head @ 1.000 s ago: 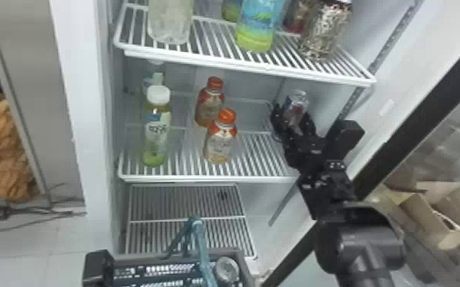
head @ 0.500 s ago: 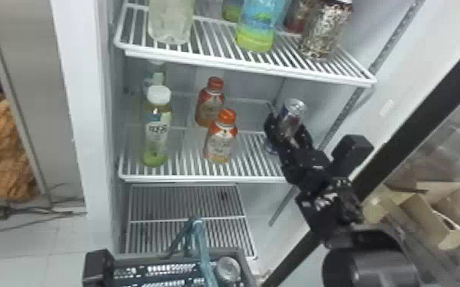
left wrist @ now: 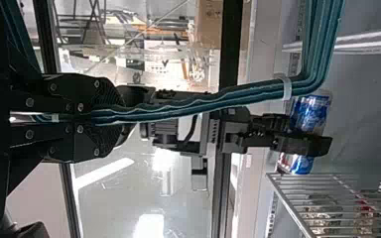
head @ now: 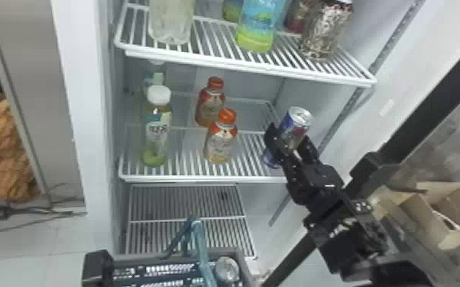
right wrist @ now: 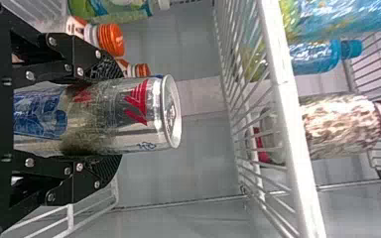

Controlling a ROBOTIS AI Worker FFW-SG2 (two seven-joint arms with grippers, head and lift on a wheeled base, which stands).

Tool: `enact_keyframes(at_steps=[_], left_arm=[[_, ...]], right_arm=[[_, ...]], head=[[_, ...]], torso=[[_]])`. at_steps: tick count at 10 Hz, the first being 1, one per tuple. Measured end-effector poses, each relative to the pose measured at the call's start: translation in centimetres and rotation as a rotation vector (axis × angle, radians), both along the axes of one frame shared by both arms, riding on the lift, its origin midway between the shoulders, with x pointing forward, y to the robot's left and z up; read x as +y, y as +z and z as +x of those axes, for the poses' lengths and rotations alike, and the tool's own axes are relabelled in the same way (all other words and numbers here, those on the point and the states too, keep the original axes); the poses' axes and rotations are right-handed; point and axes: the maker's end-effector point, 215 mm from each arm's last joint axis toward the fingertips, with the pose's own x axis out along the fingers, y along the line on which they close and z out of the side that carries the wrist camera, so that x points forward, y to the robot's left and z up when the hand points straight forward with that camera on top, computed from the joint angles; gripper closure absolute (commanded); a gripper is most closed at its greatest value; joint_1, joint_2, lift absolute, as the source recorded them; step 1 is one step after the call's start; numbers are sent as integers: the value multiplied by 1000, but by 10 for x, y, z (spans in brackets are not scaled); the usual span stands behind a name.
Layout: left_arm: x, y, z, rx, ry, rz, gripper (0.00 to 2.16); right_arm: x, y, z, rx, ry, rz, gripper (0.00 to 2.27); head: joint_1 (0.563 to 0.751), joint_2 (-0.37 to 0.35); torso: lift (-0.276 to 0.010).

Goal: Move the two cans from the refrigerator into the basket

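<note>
In the head view, the black right gripper (head: 290, 141) pinches a silver-and-blue metal can (head: 296, 122), leaning over the middle shelf; the grey plastic basket (head: 245, 271) lies below, toward the robot's left. Left wrist view: the black left gripper (left wrist: 114, 116) clasps teal cords (left wrist: 203, 104); the can's long axis crosses the right fingers. Right wrist view: its lid projects past them.

Glossy metal can (right wrist: 144, 114)

The left pincer (left wrist: 113, 118) is closed on a teal handle (left wrist: 250, 92). Ahead of it, farther off, the right pincer (head: 291, 139) grips a blue can (left wrist: 311, 112), near a wire shelf (left wrist: 290, 206).
</note>
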Motion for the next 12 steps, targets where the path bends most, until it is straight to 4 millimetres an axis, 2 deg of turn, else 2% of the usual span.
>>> enact_keyframes(at_steps=[3, 8, 12], left_arm=[[0, -1, 0, 1, 1, 2, 1210], [1, -5, 0, -2, 3, 14, 1210], [1, -5, 0, -2, 4, 16, 1210]], right_arm=[[18, 6, -32, 35, 40, 14, 713], [49, -1, -86, 200, 132, 11, 711], [67, -46, -117, 416, 216, 11, 708]], head=[[695, -350], [695, -350], [695, -350]], torso=[[-266], [-266], [-266]])
